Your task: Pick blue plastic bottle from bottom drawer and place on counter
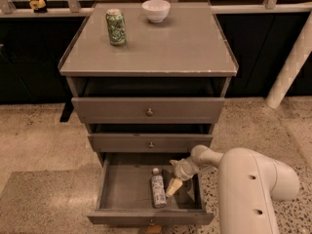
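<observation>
Seeing my cream two-finger gripper inside the pulled-out grey bottom drawer, fingers spread, gripping nothing, just beside the slim clear white-capped plastic bottle lying flat.

A speckled beige stone floor spreads out with a duller rectangular patch at the near left, dark panels along the far side under a pale rail, a white pole slanting at the right, and the gripper low, just right of centre.

Gripper down low, fingers apart
</observation>
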Action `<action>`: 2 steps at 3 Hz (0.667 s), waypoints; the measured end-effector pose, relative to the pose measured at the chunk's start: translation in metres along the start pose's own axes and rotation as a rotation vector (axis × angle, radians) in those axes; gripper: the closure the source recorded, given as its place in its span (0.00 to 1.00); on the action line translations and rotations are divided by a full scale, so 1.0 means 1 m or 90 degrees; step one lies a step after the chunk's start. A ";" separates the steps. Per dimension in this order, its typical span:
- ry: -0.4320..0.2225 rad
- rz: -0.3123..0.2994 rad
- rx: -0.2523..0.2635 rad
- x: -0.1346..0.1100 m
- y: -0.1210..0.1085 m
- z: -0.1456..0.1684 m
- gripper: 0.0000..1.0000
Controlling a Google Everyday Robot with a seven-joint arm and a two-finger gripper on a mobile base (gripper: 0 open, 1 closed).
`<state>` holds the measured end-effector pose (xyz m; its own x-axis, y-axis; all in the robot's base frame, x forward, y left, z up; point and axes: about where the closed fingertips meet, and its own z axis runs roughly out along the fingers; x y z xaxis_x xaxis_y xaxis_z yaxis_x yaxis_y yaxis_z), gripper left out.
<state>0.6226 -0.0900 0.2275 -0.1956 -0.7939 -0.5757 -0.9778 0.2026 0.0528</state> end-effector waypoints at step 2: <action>0.033 0.037 0.003 0.001 0.005 0.010 0.00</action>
<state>0.6187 -0.0845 0.2194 -0.2564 -0.8093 -0.5284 -0.9642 0.2524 0.0812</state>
